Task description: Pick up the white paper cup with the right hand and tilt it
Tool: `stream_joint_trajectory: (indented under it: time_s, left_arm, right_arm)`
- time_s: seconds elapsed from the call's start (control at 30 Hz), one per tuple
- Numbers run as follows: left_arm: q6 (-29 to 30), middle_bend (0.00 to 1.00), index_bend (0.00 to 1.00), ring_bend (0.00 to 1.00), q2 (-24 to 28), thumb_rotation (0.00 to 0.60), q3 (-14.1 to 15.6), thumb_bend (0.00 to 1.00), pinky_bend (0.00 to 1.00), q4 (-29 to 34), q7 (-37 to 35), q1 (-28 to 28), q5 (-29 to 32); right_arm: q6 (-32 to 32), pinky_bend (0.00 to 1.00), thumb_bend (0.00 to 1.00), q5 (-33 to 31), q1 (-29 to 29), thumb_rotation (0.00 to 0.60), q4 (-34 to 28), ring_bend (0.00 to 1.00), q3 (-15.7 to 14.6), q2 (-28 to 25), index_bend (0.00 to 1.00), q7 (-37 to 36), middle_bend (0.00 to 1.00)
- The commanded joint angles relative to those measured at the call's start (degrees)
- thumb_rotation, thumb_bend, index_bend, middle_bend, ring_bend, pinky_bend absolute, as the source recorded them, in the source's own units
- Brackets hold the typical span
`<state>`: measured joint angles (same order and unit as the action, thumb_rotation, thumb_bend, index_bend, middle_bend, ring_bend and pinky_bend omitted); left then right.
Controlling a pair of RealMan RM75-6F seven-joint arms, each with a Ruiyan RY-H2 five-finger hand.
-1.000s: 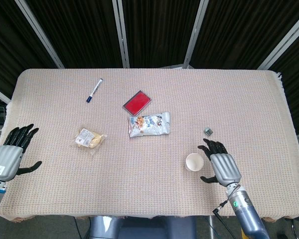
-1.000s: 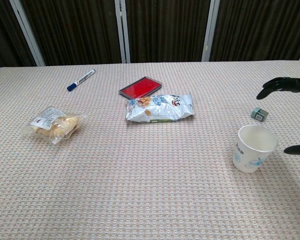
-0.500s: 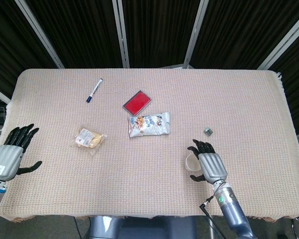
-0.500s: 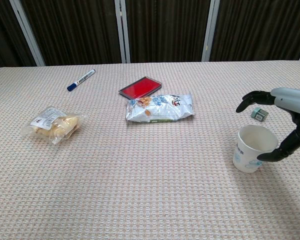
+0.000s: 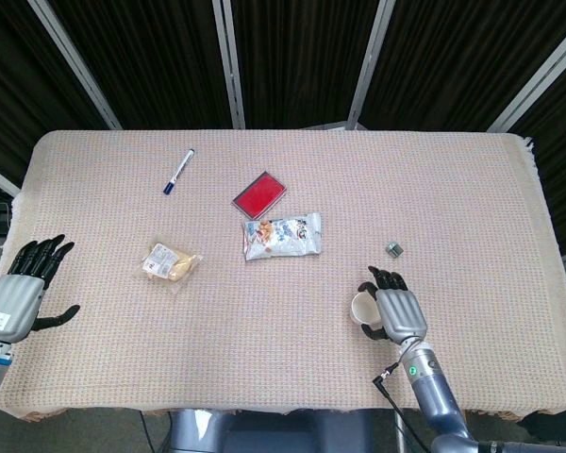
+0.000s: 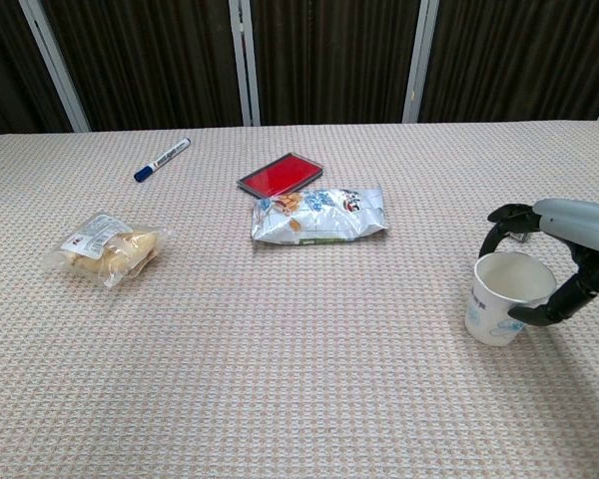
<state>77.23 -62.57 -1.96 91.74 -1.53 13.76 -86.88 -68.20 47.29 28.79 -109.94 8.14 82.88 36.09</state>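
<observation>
The white paper cup (image 6: 507,296) stands upright on the desk (image 5: 472,189), near its front edge on the robot's right side, its mouth open to the top. The right hand (image 5: 397,312) is cupped around it — in the chest view the fingers (image 6: 506,215) curve round the far side of the rim and the thumb comes in at the near side of the wall, seemingly touching it. Whether the grip is already firm cannot be told; the cup's base rests on the cloth.

The left hand (image 5: 19,293) hangs off the desk's left edge, fingers spread and holding nothing.

A small grey-green block (image 5: 394,249) lies just beyond the right hand. Toward the middle of the desk lie a snack bag (image 5: 282,235) and, just behind it, a flat red case (image 5: 259,193). Further left are a clear packet of bread (image 5: 170,263) and — near the back — a blue-capped marker (image 5: 178,171).
</observation>
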Motion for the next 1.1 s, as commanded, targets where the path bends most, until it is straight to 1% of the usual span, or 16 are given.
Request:
stream_joint_trajectory:
  time_s: [0.03,0.1,0.3,0.5,0.6,0.8,0.9,1.0,1.1]
  left_arm:
    - [0.0,0.0,0.0,0.0,0.0,0.6,0.0,0.16,0.0,0.0,0.0,0.0,0.0]
    - [0.0,0.0,0.0,0.0,0.0,0.6,0.0,0.16,0.0,0.0,0.0,0.0,0.0]
    - [0.0,0.0,0.0,0.0,0.0,0.6,0.0,0.16,0.0,0.0,0.0,0.0,0.0]
    - [0.1,0.0,0.0,0.0,-0.1,0.6,0.0,0.16,0.0,0.0,0.1,0.0,0.0]
    - [0.1,0.0,0.0,0.0,-0.1,0.6,0.0,0.16,0.0,0.0,0.2,0.0,0.1]
    - [0.0,0.0,0.0,0.0,-0.1,0.6,0.0,0.16,0.0,0.0,0.2,0.0,0.1]
    - [0.0,0.0,0.0,0.0,-0.1,0.6,-0.1,0.16,0.0,0.0,0.2,0.0,0.2]
    - [0.0,0.0,0.0,0.0,-0.1,0.6,0.0,0.16,0.0,0.0,0.2,0.0,0.2]
    - [0.0,0.0,0.0,0.0,-0.1,0.6,0.0,0.16,0.0,0.0,0.1,0.0,0.2]
  right_arm:
    - [-0.1,0.0,0.23,-0.3,0.2,0.6,0.1,0.0,0.0,0.2,0.35,-0.2,0.0]
    - [-0.4,0.0,0.24,-0.3,0.3,0.6,0.1,0.0,0.0,0.3,0.36,-0.4,0.0]
    - [-0.9,0.0,0.25,0.4,0.4,0.6,-0.2,0.0,0.7,0.5,0.37,-2.2,0.0]
    - [-0.7,0.0,0.25,1.2,0.7,0.6,-0.8,0.0,3.2,1.0,0.37,-6.8,0.0]
    - [-0.3,0.0,0.25,0.7,1.2,0.6,-0.5,0.0,4.2,1.3,0.37,-7.8,0.0]
    - [0.5,0.0,0.25,-2.8,2.3,0.6,0.8,0.0,7.2,4.0,0.37,-11.5,0.0]
    - [0.4,0.0,0.25,-3.2,2.2,0.6,2.4,0.0,7.1,6.2,0.37,-13.6,0.0]
    - [0.1,0.0,0.25,-3.2,2.2,0.6,5.0,0.0,5.9,7.8,0.37,-13.5,0.0]
    - [-0.4,0.0,0.25,-3.6,2.0,0.6,7.0,0.0,5.6,8.5,0.37,-13.6,0.0]
